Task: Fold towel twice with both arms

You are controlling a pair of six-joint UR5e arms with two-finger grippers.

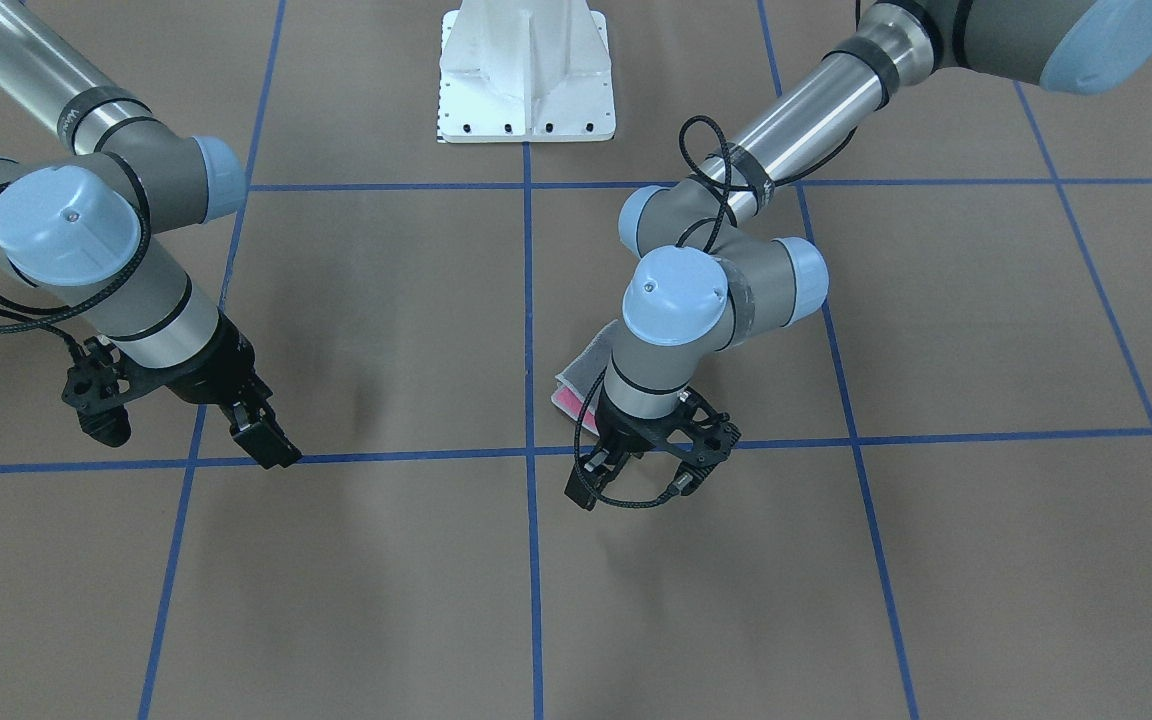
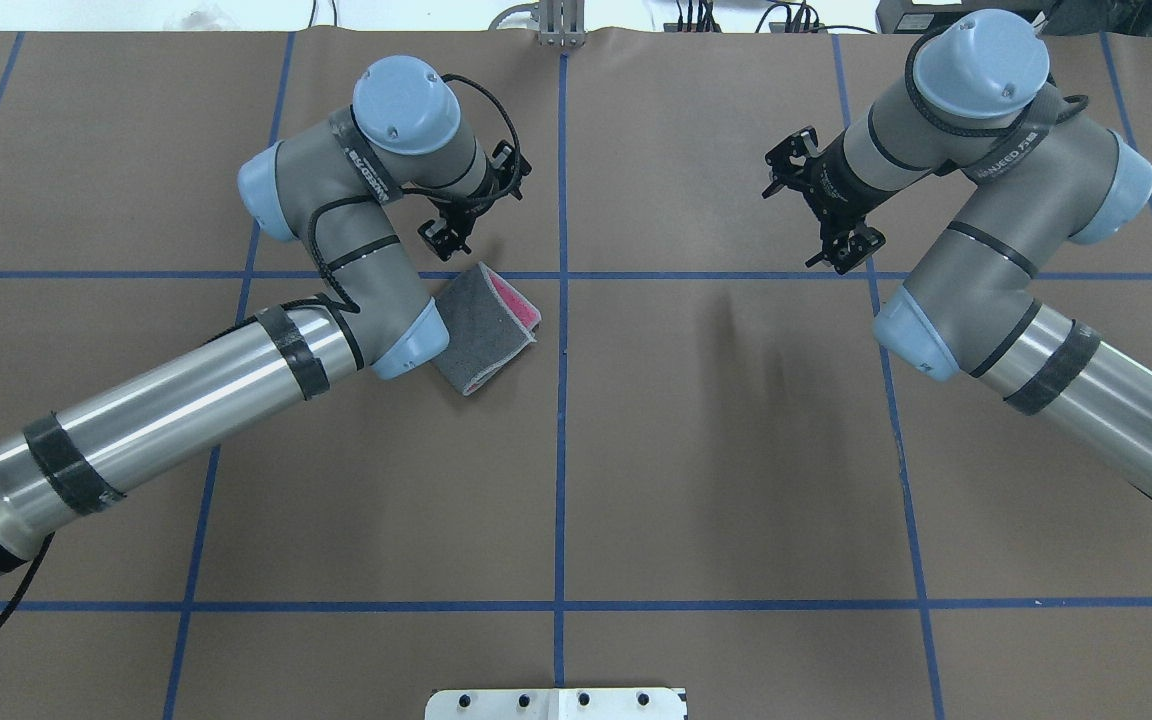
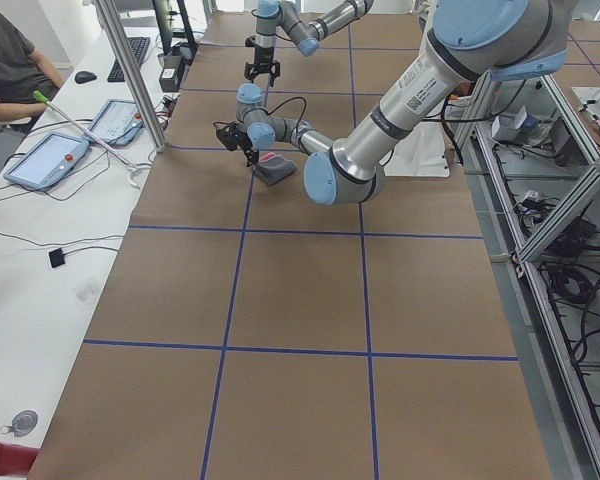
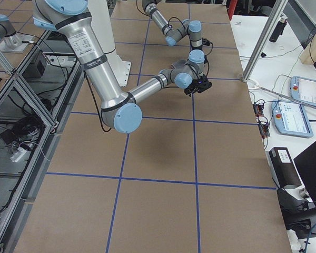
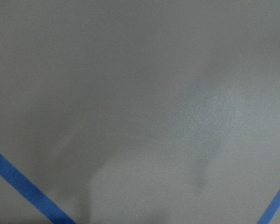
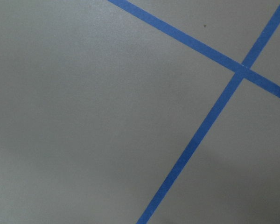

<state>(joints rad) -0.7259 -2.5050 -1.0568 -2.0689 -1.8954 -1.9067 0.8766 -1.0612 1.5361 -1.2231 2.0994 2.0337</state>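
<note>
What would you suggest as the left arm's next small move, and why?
Probably lift the left gripper and move it out sideways, away from the towel. The towel lies as a compact folded packet, grey outside with pink showing at one end, and neither that gripper nor the right gripper touches it, so the folding looks done.

No text can be read with certainty. The printed strip (image 2: 363, 163) on the left arm (image 2: 166, 410) and the printed band (image 2: 1008, 152) on the right arm (image 2: 1116, 420) carry characters too blurred to make out.
</note>
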